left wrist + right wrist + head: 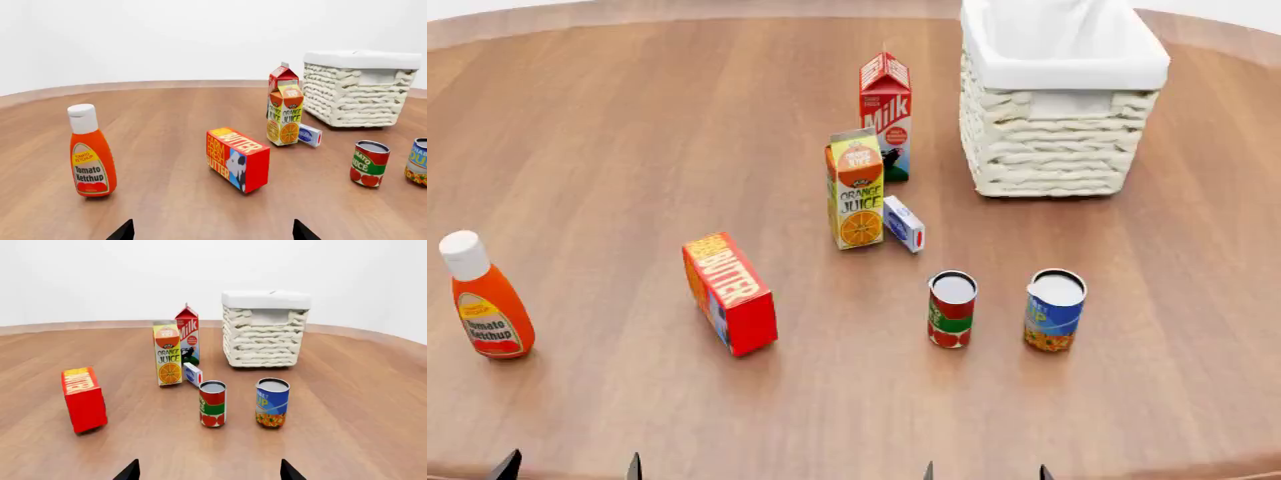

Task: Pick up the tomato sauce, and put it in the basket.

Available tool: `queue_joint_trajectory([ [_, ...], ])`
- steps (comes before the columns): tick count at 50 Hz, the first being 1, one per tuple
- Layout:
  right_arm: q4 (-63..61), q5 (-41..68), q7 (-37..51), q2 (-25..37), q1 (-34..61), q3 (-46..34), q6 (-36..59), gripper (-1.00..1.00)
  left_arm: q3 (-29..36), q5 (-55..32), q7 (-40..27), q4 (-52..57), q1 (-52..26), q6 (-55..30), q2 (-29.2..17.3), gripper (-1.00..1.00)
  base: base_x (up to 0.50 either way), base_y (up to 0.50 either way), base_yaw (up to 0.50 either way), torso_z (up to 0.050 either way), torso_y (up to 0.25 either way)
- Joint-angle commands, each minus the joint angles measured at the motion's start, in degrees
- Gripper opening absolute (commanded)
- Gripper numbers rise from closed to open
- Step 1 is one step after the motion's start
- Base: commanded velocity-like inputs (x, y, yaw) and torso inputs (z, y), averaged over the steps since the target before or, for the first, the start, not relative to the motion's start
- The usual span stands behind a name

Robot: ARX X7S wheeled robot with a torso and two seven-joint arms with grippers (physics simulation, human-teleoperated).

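A bare simulated tabletop scene: groceries on a round wooden table (627, 130) before blank white walls (167, 35)

Tomato sauce can (952, 309): bare worktop (827, 420) on near side; blue can (1054, 309) close beside; small box (904, 223), juice carton (856, 189) behind.

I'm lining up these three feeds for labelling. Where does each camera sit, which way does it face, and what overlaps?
Head view: high on the robot, looking down on the round wooden table; dark fingertips of the left hand and right hand at the near edge.
Left wrist view: low near the left hand, facing the orange ketchup bottle and red butter box.
Right wrist view: low near the right hand, facing the red-and-green tomato can.
All three show the cream wicker basket.
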Motion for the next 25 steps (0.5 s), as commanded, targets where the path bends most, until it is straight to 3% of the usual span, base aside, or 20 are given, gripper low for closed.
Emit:
queue_joint_trajectory([
  [1,-0.1,-0.3,1.4,1.0,-0.2,-1.7,-0.7,1.0,1.4,-0.4,-1.1,0.0,-0.1,-0.1,-1.0,1.0,0.0,0.0,0.0,0.0,0.0],
  [13,-24.6,2.0,2.5,3.6,-7.8,-4.2,6.1,1.0,3.3,-0.3,-5.6,18.4,6.7,-3.4,-2.9,1.0,0.0,0.0,0.0,0.0,0.0],
  [25,-37.1,2.3,4.5,5.1,-12.3,-5.3,8.5,1.0,5.0,0.4,-7.9,32.0,12.7,-4.4,-4.6,1.0,0.0,0.0,0.0,0.0,0.0],
])
